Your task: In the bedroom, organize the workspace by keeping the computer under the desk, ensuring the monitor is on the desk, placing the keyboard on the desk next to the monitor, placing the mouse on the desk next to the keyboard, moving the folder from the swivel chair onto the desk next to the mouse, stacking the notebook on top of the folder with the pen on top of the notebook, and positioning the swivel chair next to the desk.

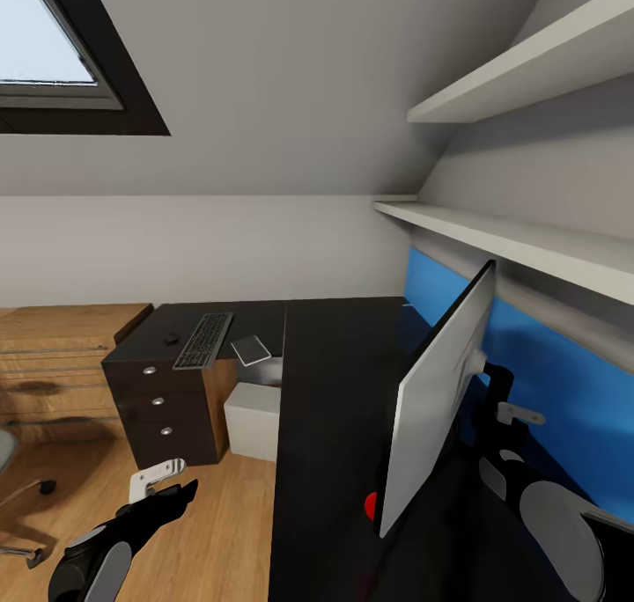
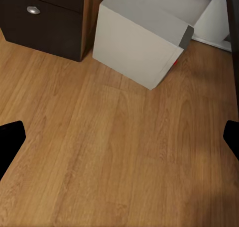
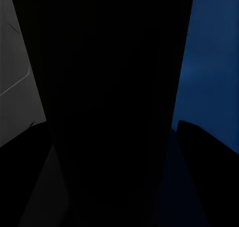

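Desk point(image 1: 335, 391): black, glossy, L-shaped; drawer unit point(image 1: 163, 408) with round silver knobs. On its far wing: keyboard point(image 1: 203, 339), mouse point(image 1: 172, 339), grey notebook point(image 1: 251, 349). Monitor point(image 1: 436, 400): on the desk by the blue wall panel point(image 1: 546, 382), seen edge-on, pale back showing. Computer point(image 2: 142, 40): light grey tower on the floor under the desk; left wrist view shows its darker edge strip. Left gripper point(image 2: 119, 142): wide apart, holding nothing, over wooden floor point(image 2: 119, 162). Right gripper: behind the monitor, spread cannot be told.
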Motion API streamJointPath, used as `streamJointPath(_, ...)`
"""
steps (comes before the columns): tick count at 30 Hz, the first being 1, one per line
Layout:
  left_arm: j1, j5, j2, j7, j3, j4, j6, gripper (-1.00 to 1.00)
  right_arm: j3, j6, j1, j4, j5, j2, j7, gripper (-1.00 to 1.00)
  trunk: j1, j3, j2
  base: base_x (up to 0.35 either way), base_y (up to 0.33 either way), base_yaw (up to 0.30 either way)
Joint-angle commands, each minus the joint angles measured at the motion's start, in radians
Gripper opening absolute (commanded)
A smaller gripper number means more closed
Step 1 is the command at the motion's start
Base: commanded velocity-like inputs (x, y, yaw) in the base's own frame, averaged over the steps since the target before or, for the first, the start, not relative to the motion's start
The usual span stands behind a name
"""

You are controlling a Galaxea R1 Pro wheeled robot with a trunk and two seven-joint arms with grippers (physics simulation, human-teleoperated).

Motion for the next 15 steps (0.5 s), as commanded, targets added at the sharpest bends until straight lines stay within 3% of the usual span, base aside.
streamJointPath(1,-0.001,0.011,0.0,0.008,0.0,-0.001,0.003,1.0,0.024,-0.004,0.0,0.008,-0.005,0.0,-0.006,-1.0,0.0,-0.002,-0.001,0.0,0.0,0.0)
streamJointPath(3,-0.001,0.011,0.0,0.008,0.0,-0.001,0.003,1.0,0.024,-0.004,-0.001,0.008,-0.005,0.0,-0.006,-1.0,0.0,-0.002,-0.001,0.0,0.0,0.0)
streamJointPath(4,-0.001,0.011,0.001,0.008,0.0,-0.001,0.003,1.0,0.024,-0.004,0.0,0.008,-0.005,0.0,-0.005,1.0,0.0,-0.002,-0.001,0.0,0.0,0.0)
streamJointPath(15,-0.001,0.011,0.0,0.008,0.0,-0.001,0.003,1.0,0.024,-0.004,0.0,0.008,-0.005,0.0,-0.005,1.0,0.0,-0.002,-0.001,0.0,0.0,0.0)
